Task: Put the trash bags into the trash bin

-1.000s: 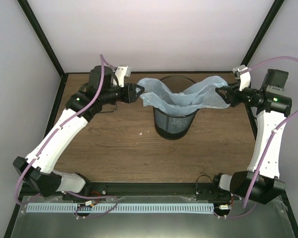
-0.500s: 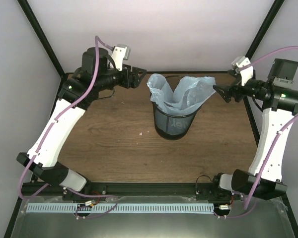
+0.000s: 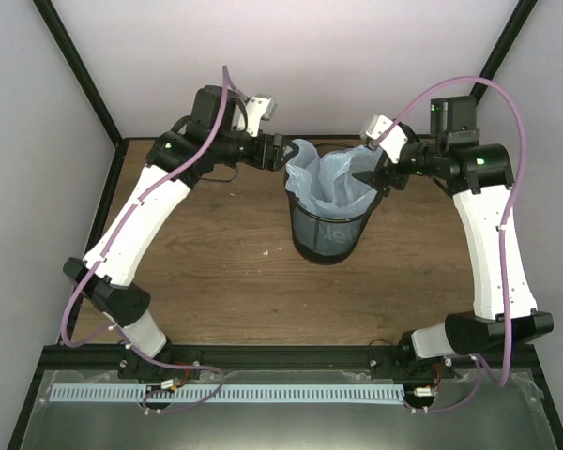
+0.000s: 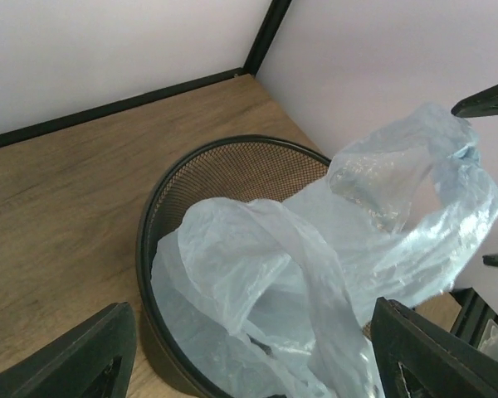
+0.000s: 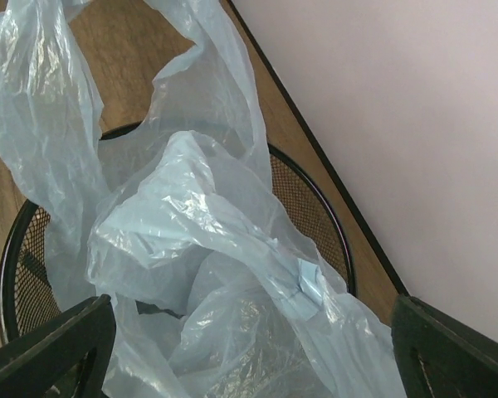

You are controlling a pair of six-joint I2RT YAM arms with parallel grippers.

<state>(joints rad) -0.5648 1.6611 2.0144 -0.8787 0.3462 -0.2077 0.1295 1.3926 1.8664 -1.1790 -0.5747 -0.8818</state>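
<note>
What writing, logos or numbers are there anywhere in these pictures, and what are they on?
Nothing can be read for certain.
Pale marks show through the mesh of the trash bin, apparently on the blue bag inside it: too blurred to read.
Both wrist views: no lettering visible on the bag or the bin.

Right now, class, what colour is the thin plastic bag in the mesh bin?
The bag is translucent light blue; right wrist view shows best.
</note>
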